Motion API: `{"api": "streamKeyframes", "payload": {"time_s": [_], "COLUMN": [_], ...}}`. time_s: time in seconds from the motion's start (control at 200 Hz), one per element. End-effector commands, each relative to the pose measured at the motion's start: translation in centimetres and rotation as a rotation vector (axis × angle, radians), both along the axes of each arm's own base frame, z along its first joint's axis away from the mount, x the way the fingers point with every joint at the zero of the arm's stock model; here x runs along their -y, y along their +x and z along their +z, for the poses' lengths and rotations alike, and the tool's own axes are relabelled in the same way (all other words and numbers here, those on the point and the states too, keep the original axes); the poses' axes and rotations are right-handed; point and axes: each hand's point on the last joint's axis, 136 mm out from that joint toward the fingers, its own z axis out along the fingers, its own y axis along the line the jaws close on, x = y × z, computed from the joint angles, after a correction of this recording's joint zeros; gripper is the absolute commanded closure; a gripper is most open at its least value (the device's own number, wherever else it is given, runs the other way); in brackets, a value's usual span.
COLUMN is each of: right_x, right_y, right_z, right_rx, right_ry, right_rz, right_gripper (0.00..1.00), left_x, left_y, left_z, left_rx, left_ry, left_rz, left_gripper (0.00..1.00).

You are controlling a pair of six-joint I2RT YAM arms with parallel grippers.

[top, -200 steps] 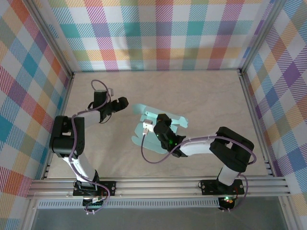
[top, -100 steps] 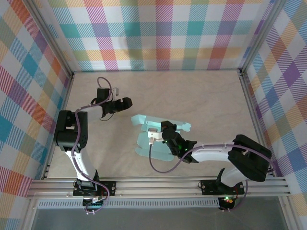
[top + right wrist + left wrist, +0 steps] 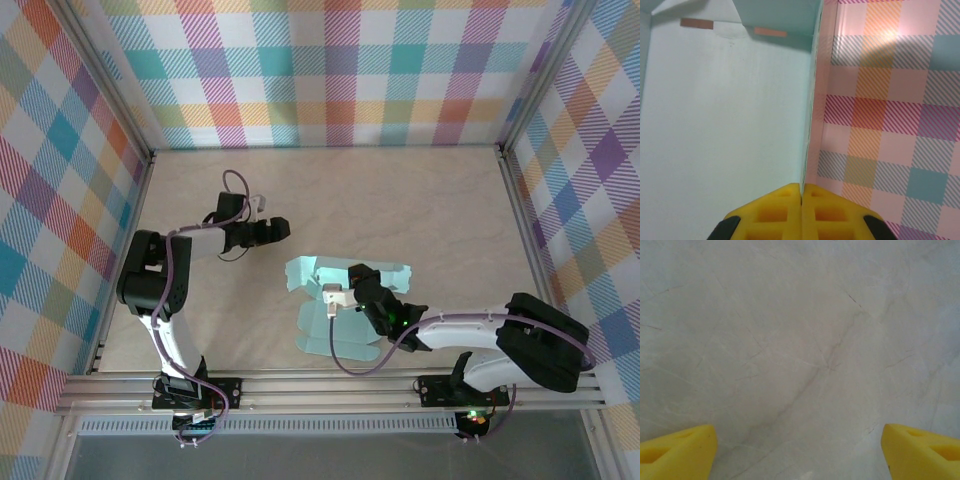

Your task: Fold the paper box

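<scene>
The paper box (image 3: 310,325), pale mint card partly folded up, lies at the table's middle front. My right gripper (image 3: 355,277) sits over its upper part. In the right wrist view the yellow fingers (image 3: 775,210) are shut on the thin edge of an upright panel of the paper box (image 3: 725,125), and the right gripper (image 3: 801,192) pinches that edge. My left gripper (image 3: 281,228) hovers open to the upper left of the box, apart from it. The left wrist view has its fingertips (image 3: 675,450) wide apart over bare table, the left gripper (image 3: 799,452) holding nothing.
Plaid walls (image 3: 330,70) close in the table (image 3: 430,200) on three sides; the plaid shows past the card edge (image 3: 890,100). A metal rail (image 3: 330,385) runs along the near edge. A purple cable (image 3: 333,345) crosses the box's lower flap.
The right arm has dragged the box right and nearer, stretching out low. The left gripper has swung right toward the box and stays open.
</scene>
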Motion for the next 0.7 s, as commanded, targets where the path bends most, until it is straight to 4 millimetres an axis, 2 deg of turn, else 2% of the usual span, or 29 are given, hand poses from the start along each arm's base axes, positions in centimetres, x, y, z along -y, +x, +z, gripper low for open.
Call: {"api": "streamKeyframes", "payload": {"time_s": [0.0, 0.14, 0.285, 0.505, 0.695], "right_x": [0.1, -0.1, 0.2, 0.4, 0.3], "right_y": [0.5, 0.8, 0.8, 0.9, 1.0], "right_z": [0.0, -0.3, 0.1, 0.6, 0.2], "right_rx": [0.070, 0.085, 0.086, 0.100, 0.094], "right_ry": [-0.037, -0.034, -0.023, -0.011, -0.012], "right_rz": [-0.014, -0.023, -0.034, -0.046, -0.049], "right_gripper": [1.00, 1.00, 1.00, 1.00, 1.00], "left_x": [1.3, 2.0, 3.0, 3.9, 5.0], "left_y": [-1.2, -2.0, -3.9, -6.8, -9.4], "left_z": [0.4, 0.6, -0.1, -0.5, 0.5], "left_rx": [-0.003, 0.003, -0.014, -0.037, -0.010], "left_ry": [-0.024, -0.016, -0.005, -0.032, -0.051], "left_rz": [-0.034, -0.070, -0.116, -0.171, -0.264], "left_gripper": [0.15, 0.14, 0.16, 0.33, 0.47]}}
